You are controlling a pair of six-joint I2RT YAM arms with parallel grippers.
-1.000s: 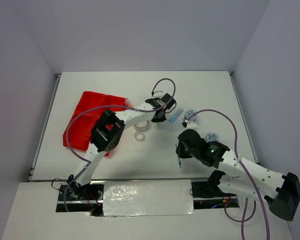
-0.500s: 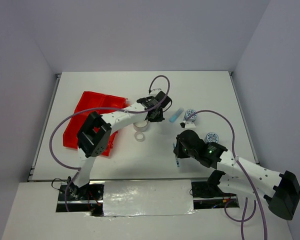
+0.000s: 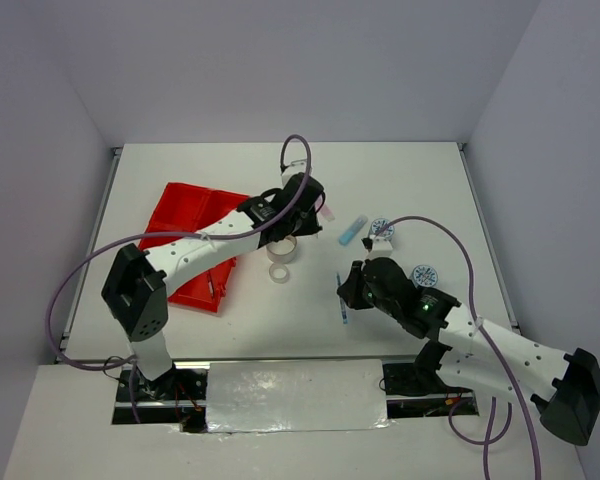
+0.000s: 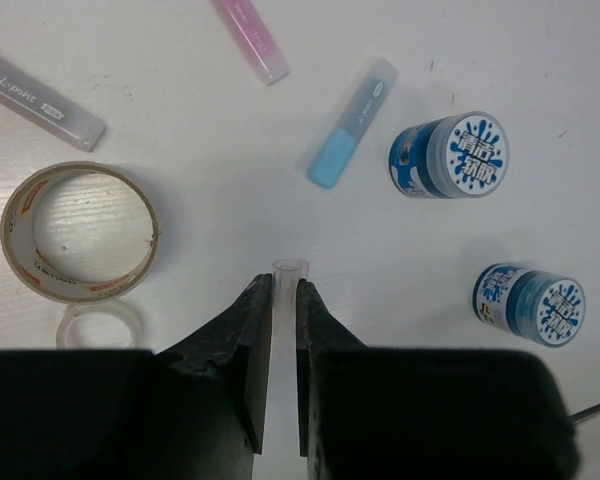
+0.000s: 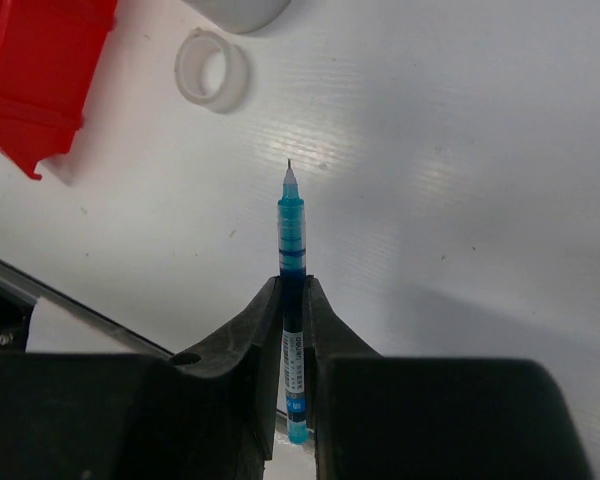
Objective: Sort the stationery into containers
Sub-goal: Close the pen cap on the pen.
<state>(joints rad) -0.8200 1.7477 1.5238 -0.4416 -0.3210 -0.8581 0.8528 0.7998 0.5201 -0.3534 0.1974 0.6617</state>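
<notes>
Early stage: red tray (image 3: 180,215) at overhead left looks mostly unfilled, left gripper (image 4: 283,288) is clamped on a clear stick (image 4: 289,268), right gripper (image 5: 294,285) is clamped on a blue pen (image 5: 291,225), both off the tray, while tape rings (image 4: 78,233), round jars (image 4: 450,155), light-blue stick (image 4: 348,125) and pink stick (image 4: 250,38) lie unsorted on the table (image 3: 400,180).

Robot lab test cell.
White table (image 3: 410,180) boxed by plain grey panels (image 3: 300,60) on three sides; left arm (image 3: 180,255) and right arm (image 3: 500,345) bolted at its near edge, purple cables (image 3: 296,138) looping loose, bare wiring (image 3: 450,405) underneath.
</notes>
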